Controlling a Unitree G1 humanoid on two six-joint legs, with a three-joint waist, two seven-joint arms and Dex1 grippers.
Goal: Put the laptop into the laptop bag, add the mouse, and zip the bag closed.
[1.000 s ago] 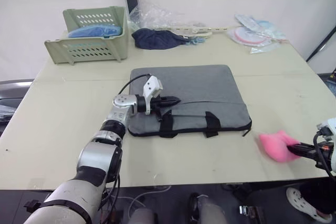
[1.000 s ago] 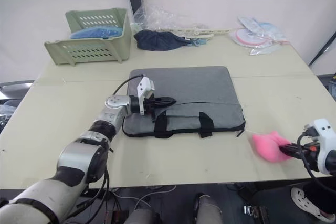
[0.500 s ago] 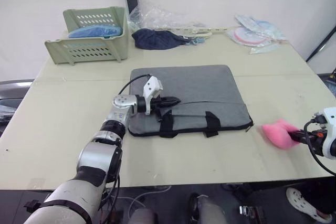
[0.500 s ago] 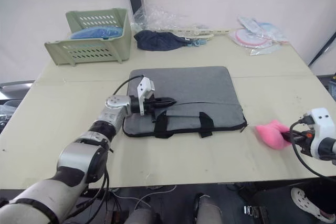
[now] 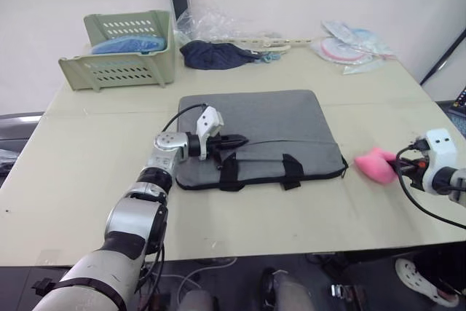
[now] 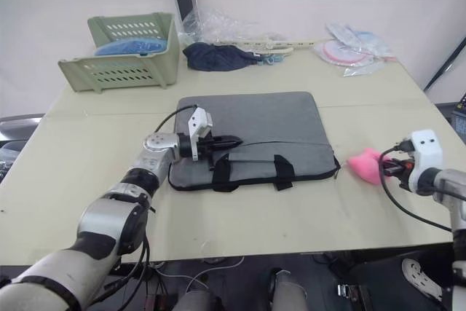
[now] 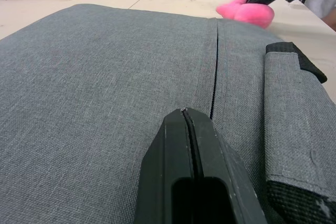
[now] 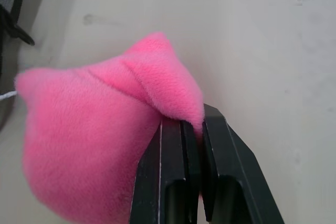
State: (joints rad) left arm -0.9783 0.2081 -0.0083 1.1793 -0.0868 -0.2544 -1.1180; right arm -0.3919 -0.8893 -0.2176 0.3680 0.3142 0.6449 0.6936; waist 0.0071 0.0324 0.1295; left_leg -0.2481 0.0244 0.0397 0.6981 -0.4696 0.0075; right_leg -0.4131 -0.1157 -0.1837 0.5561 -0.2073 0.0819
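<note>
The grey laptop bag (image 5: pixel 269 118) lies flat mid-table, its two black strap handles (image 5: pixel 291 171) along the near edge. My left gripper (image 5: pixel 242 140) rests shut on the bag's top near its left end; its closed fingertips (image 7: pixel 185 124) sit beside the zip line (image 7: pixel 215 66). To the right of the bag, my right gripper (image 5: pixel 397 169) is shut on the pink fluffy charm (image 5: pixel 371 165), pinching one corner of it (image 8: pixel 131 129). The laptop and the mouse are out of view.
At the back left stands a green basket (image 5: pixel 120 52). A dark blue cloth bundle (image 5: pixel 215 54) and clear plastic (image 5: pixel 218 23) lie behind the bag, with plastic wrappers (image 5: pixel 353 45) at the back right. The table's right edge runs close to my right arm.
My right gripper has carried the pink charm away from the table's front edge and a little closer to the bag's right end. The left gripper has stayed on the bag.
</note>
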